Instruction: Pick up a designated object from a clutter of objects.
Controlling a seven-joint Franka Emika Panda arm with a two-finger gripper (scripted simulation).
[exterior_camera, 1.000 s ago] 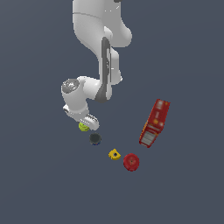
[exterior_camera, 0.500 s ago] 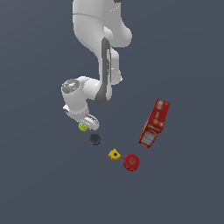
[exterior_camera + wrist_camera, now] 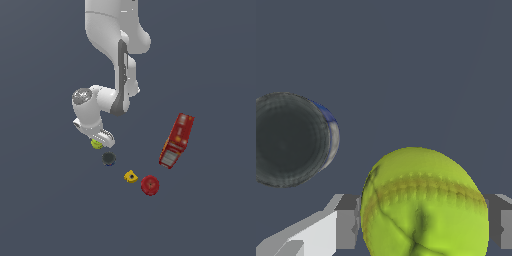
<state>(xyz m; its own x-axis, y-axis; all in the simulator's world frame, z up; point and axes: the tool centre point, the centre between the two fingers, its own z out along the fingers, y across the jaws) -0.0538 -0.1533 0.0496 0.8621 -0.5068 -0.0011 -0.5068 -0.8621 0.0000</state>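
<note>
Ball (image 3: 423, 205) sits between the two fingers (image 3: 346, 227); its lower part is cut off by the wrist view's edge. In the exterior view the gripper (image 3: 96, 140) covers most of the ball (image 3: 96, 144), only a green sliver showing. Fingers stand just at the ball's sides; actual contact cannot be told. Dark disc (image 3: 108, 159) lies just beside it; yellow block (image 3: 131, 176), red disc (image 3: 149, 185) and red box (image 3: 176, 139) lie farther toward the exterior view's right. Arm and ball have shifted slightly from half a second ago.

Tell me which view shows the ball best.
Wrist view: the yellow-green ball fills the frame between the gripper fingers, seam visible. In the exterior view it is a small spot mostly hidden under the hand.
</note>
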